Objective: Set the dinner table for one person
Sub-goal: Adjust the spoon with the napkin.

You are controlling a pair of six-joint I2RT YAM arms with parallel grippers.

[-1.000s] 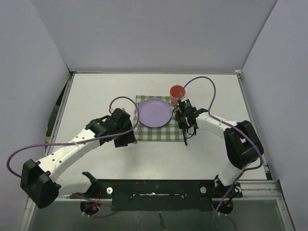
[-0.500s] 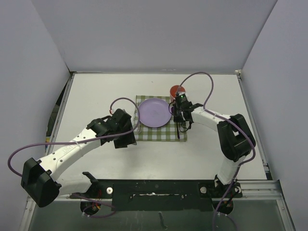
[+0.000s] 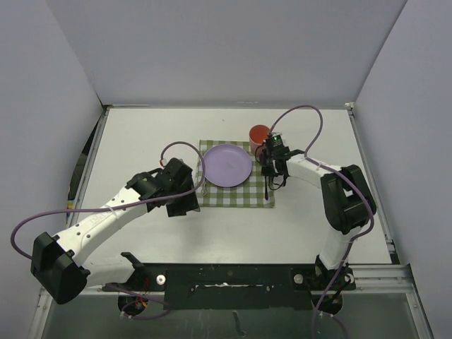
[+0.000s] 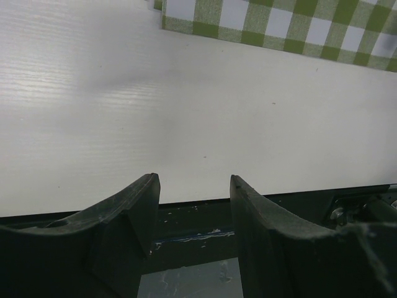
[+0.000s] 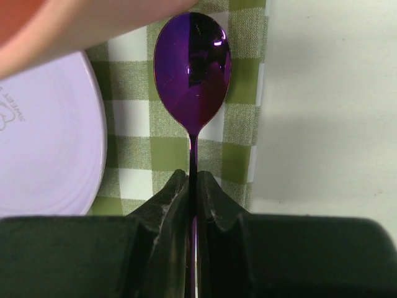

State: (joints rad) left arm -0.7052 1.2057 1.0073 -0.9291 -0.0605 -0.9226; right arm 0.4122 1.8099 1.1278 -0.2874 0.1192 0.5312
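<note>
Dinner table surface (image 3: 141,134): we pinched the spoon (image 5: 192,68) in the right fingers (image 5: 185,186), aligning it beside the plate (image 5: 43,136); left fingers (image 4: 144,202) half-open, empty.

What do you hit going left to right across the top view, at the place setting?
left tool → purple plate → right tool, shut on the purple spoon. The red cup and checked cloth overlap these, so they are left out.
</note>
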